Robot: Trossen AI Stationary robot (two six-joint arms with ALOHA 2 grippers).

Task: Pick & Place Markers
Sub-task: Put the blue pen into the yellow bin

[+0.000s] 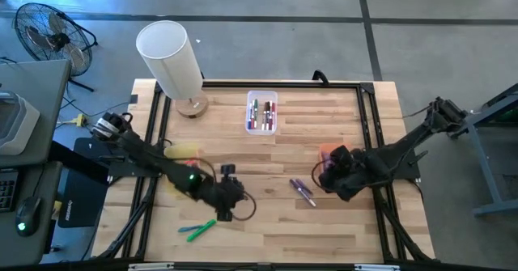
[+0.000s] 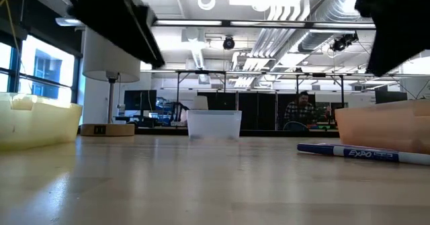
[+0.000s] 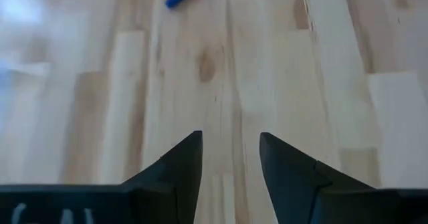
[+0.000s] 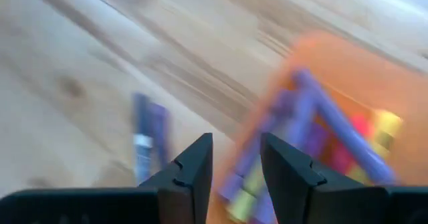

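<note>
The left gripper (image 1: 229, 200) hangs low over the front-middle of the desk (image 1: 267, 222), its fingers (image 3: 184, 164) released with only bare wood showing in the gap between them. Just in front of those fingers, toward the desk's front edge, lie a green marker (image 1: 200, 231) and a thinner blue one (image 1: 188, 227), loose and slanted; they look like the nearest candidates for a pick.

The right gripper (image 1: 329, 174) sits over the right-middle of the desk, fingers (image 4: 194, 167) also spread and grasping nothing. Beside them, toward the desk's centre, 2 purple markers (image 1: 303, 192) rest side by side on the wood. On the other side of these fingers stands the orange bin (image 4: 334, 117), already holding a jumble of purple, yellow and pink markers, which suggests the bin is the drop point for this arm.

A clear bin (image 1: 261, 112) at the back centre holds red, green and dark markers laid parallel. A yellow bin (image 1: 184, 150) lies behind the left arm. A white lamp (image 1: 171, 61) stands at the back left corner.

The markers are short, slim and round-bodied, so they may roll when nudged.
</note>
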